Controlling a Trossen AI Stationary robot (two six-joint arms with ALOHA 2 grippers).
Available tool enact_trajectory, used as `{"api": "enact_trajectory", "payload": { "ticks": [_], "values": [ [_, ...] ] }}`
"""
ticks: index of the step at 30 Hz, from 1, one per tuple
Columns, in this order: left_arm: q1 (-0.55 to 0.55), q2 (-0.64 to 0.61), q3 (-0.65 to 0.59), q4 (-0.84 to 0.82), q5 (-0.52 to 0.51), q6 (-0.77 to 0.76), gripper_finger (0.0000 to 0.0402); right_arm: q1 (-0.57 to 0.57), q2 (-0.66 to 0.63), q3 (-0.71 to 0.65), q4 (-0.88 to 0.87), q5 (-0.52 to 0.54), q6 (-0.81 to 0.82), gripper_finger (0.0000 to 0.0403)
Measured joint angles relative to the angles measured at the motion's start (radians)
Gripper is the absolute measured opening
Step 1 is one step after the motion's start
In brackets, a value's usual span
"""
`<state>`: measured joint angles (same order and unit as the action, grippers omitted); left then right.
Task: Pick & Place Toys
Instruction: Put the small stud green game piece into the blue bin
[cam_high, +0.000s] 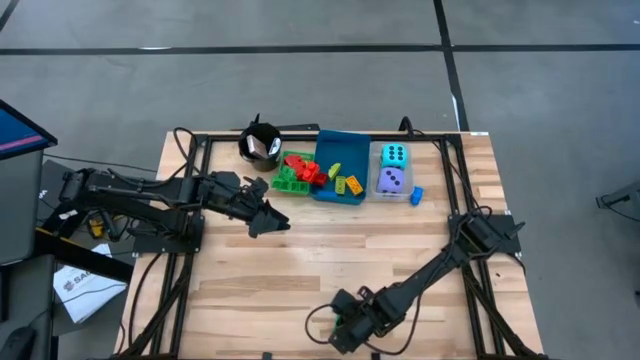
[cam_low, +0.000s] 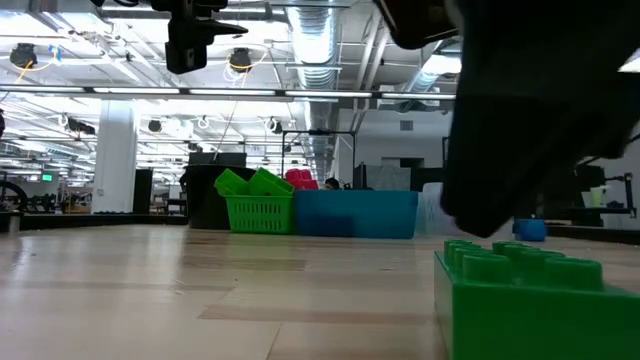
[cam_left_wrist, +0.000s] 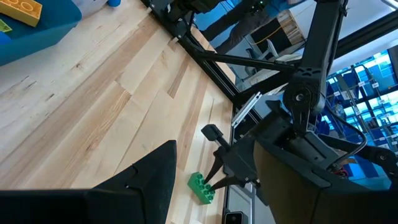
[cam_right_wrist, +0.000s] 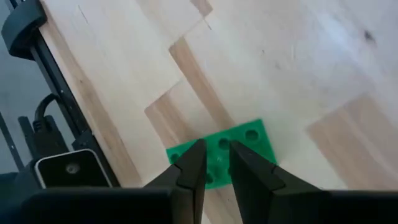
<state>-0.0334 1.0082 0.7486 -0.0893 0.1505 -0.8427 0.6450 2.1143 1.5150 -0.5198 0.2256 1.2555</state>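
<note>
Item: green brick (cam_right_wrist: 233, 149), one flat studded piece, lying on the bare wood of the desk (cam_high: 300, 255) at its near edge, well apart from the trays at the far side. Also seen close in the low view (cam_low: 530, 300) and from my left wrist (cam_left_wrist: 202, 187).

My right claw (cam_right_wrist: 216, 163): down over the green brick, fingers nearly together and set across its top among the studs. I cannot tell whether they have hold of it. In the high view this claw (cam_high: 345, 330) is at the near desk edge.

My left claw (cam_high: 283, 222): hanging above the desk, far from the green brick, between it and the trays; fingers apart, nothing between them.

Farther from the green brick, along the far desk edge:
- green basket (cam_high: 292, 175), holding red and green bricks (cam_high: 308, 172).
- blue tray (cam_high: 340, 165) just beside the basket, with yellow and green pieces inside.
- clear tray (cam_high: 393, 170) with cyan die (cam_high: 394, 154) and purple die (cam_high: 391, 181).
- small blue brick (cam_high: 416, 195) on the desk, just beside the clear tray.
- black cup (cam_high: 262, 143), beside the basket.
</note>
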Motion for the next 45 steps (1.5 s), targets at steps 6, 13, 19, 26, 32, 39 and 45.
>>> {"api": "enact_trajectory", "payload": {
  "ticks": [6, 13, 19, 26, 32, 39, 45],
  "values": [
    [0.0, 0.0, 0.0, 0.0, 0.0, 0.0, 0.0208, -0.032, 0.0, 0.0, 0.0, -0.001, -0.092, 0.0065],
    [0.0, 0.0, 0.0, 0.0, 0.0, 0.0, 0.0208, -0.068, 0.0, 0.0, -0.001, -0.05, -0.198, 0.0065],
    [0.0, 0.0, 0.0, 0.0, 0.0, 0.0, 0.0208, -0.063, 0.0, 0.0, 0.004, -0.072, -0.216, 0.0065],
    [0.0, 0.0, 0.0, 0.0, 0.0, 0.0, 0.0208, -0.028, 0.0, 0.0, 0.04, -0.098, -0.203, 0.0065],
    [0.0, 0.0, 0.0, 0.0, 0.0, 0.0, 0.0208, -0.02, 0.0, 0.001, -0.024, -0.102, -0.201, 0.0065],
    [0.0, 0.0, 0.0, 0.0, 0.0, 0.0, 0.0208, -0.04, 0.027, 0.002, -0.03, -0.125, -0.218, 0.0065],
    [0.0, 0.0, 0.0, 0.001, 0.0, 0.0, 0.0208, -0.073, 0.037, 0.003, -0.118, -0.105, -0.219, 0.0065]
  ]
}}
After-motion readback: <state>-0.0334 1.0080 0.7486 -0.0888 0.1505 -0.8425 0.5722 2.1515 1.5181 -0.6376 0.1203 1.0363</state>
